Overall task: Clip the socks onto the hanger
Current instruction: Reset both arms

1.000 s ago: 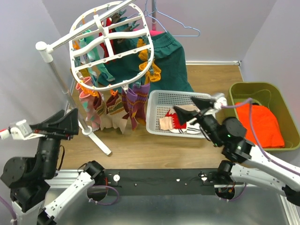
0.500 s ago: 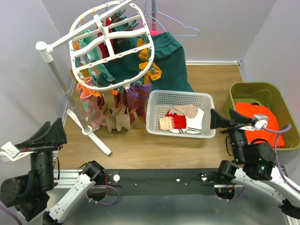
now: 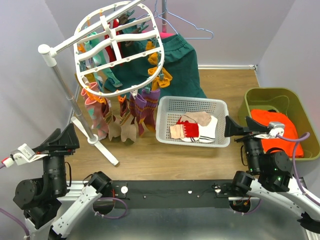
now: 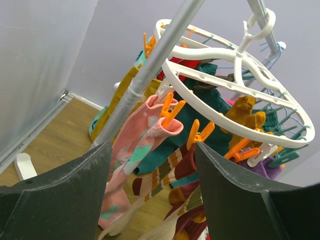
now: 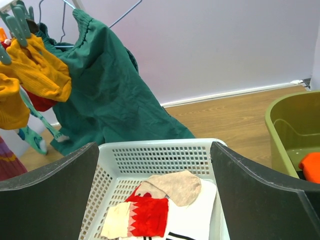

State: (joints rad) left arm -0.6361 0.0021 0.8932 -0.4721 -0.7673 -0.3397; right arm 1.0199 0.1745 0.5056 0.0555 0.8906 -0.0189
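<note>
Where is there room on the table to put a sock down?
Bare wood lies in front of the white basket, right of the stand's foot. More lies behind the basket, between the green garment and the green bin. It is crowded under the hanger, where socks dangle, and inside the basket.

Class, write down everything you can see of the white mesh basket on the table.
The basket is white plastic, rectangular, with perforated walls and floor and a solid rim. It stands upright, open side up, on the wooden table, between the hanger and the olive bin. A few socks lie toward its near side: tan, red with cream, white with dark stripes. Its far part is bare.
</note>
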